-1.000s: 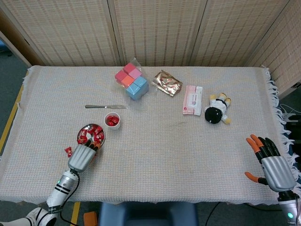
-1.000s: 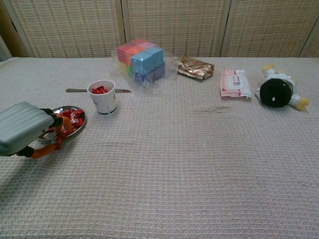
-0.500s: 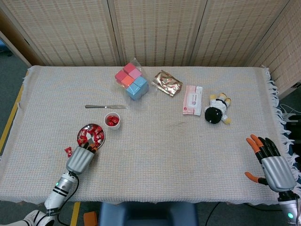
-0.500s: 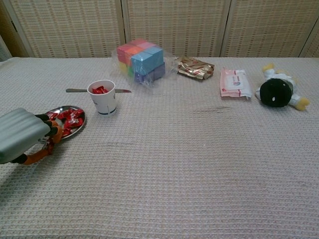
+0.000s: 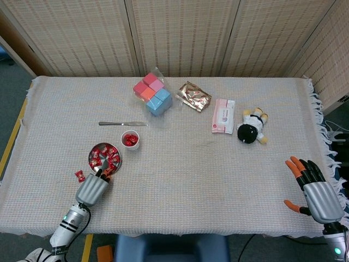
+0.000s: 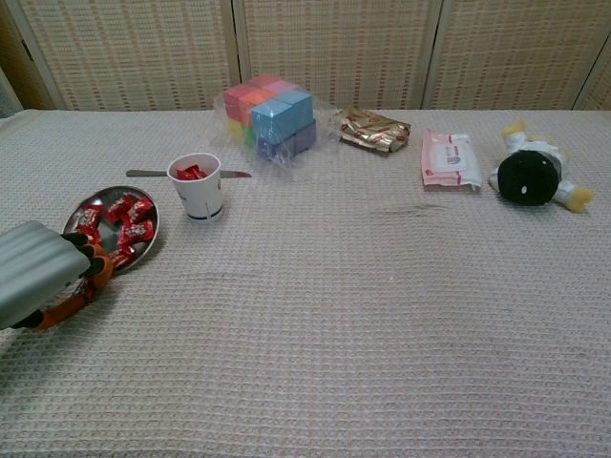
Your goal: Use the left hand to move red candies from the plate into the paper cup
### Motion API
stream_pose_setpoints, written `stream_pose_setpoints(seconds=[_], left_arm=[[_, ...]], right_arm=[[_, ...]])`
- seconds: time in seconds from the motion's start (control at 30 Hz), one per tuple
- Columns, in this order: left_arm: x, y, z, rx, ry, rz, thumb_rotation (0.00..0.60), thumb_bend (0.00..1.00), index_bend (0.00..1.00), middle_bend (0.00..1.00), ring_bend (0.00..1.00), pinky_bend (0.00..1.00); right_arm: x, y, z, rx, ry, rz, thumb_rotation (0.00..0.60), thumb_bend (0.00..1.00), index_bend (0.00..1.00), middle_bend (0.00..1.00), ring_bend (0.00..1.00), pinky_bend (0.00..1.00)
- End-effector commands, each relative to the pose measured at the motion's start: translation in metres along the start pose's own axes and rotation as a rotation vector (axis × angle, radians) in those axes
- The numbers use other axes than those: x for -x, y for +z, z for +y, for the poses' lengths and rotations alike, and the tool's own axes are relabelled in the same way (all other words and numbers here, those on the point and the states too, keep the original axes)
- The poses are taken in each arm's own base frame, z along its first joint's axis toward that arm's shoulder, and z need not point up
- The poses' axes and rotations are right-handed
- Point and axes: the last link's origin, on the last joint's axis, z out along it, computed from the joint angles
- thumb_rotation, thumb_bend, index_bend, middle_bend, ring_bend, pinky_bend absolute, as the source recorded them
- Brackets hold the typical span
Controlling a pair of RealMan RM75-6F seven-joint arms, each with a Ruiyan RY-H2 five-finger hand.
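- My left hand [image 5: 92, 189] sits lower left, fingers curled at the plate's [image 5: 92, 152] near rim; whether they pinch a candy I cannot tell.
- Red candies [image 5: 103, 158] fill the plate; paper cup [image 5: 130, 140] just upper right of it.
- My right hand [image 5: 313, 188], lower right, fingers spread, empty.

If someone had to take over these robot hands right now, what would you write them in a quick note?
Left hand: at the near rim of the plate; whether it grips a candy cannot be told.
Right hand: open, resting at the table's far right, holding nothing.
Paper cup: upright just beyond the plate, some red candies already inside.
Left to do: many red candies remain on the plate; one stray candy lies on the cloth beside it.
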Motion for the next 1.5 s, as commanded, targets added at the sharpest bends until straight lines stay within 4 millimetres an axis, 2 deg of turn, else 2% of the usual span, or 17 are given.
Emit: stream_pose_setpoints(seconds=[0.03,0.4,0.57,0.7,0.87,0.97,1.13,1.3,1.37,1.4,1.5], left_arm=[[0.002,0.0,0.0,-0.002,0.006,-0.007,0.6,0.38,0.43,0.4,0.38,0.98],[0.002,-0.002,-0.001,-0.004,0.022,-0.004,0.6,0.39,0.43,0.47,0.46,0.98],[0.002,-0.001,-0.002,-0.007,0.018,-0.006,0.6,0.42,0.48,0.54,0.51,1.0],[-0.004,-0.001,-0.002,-0.012,0.008,0.035,0.6,0.45,0.54,0.62,0.56,1.0],[-0.022,0.003,-0.007,-0.022,-0.01,0.107,0.6,0.46,0.56,0.64,0.58,1.0],[-0.038,0.013,-0.015,-0.036,-0.018,0.149,0.6,0.46,0.56,0.64,0.58,1.0],[-0.071,0.045,-0.028,-0.06,-0.043,0.217,0.6,0.46,0.56,0.64,0.58,1.0],[-0.084,0.059,-0.031,-0.068,-0.056,0.23,0.6,0.46,0.56,0.63,0.58,1.0],[-0.104,0.084,-0.032,-0.071,-0.076,0.275,0.6,0.46,0.56,0.63,0.59,1.0],[-0.116,0.106,-0.029,-0.059,-0.086,0.29,0.6,0.46,0.56,0.63,0.59,1.0],[-0.12,0.131,-0.021,-0.039,-0.091,0.282,0.6,0.46,0.56,0.63,0.59,1.0]], right_arm=[[0.0,0.0,0.0,0.0,0.0,0.0,0.6,0.05,0.0,0.0,0.0,0.0],[0.001,0.001,0.0,0.001,-0.003,-0.006,0.6,0.06,0.0,0.0,0.0,0.0],[0.001,0.001,0.0,0.0,-0.002,-0.007,0.6,0.06,0.0,0.0,0.0,0.0],[0.001,0.001,0.0,-0.001,-0.002,-0.007,0.6,0.06,0.0,0.0,0.0,0.0],[0.001,0.001,0.0,-0.001,-0.002,-0.009,0.6,0.06,0.0,0.0,0.0,0.0],[0.001,0.002,0.0,0.0,-0.001,-0.01,0.6,0.06,0.0,0.0,0.0,0.0],[0.001,0.002,0.001,0.003,-0.002,-0.009,0.6,0.06,0.0,0.0,0.0,0.0],[0.002,0.003,0.001,0.006,-0.004,-0.011,0.6,0.06,0.0,0.0,0.0,0.0],[0.003,0.005,0.001,0.013,-0.006,-0.015,0.6,0.06,0.0,0.0,0.0,0.0],[0.003,0.007,0.002,0.021,-0.008,-0.015,0.6,0.06,0.0,0.0,0.0,0.0],[0.004,0.009,0.003,0.031,-0.01,-0.018,0.6,0.06,0.0,0.0,0.0,0.0]])
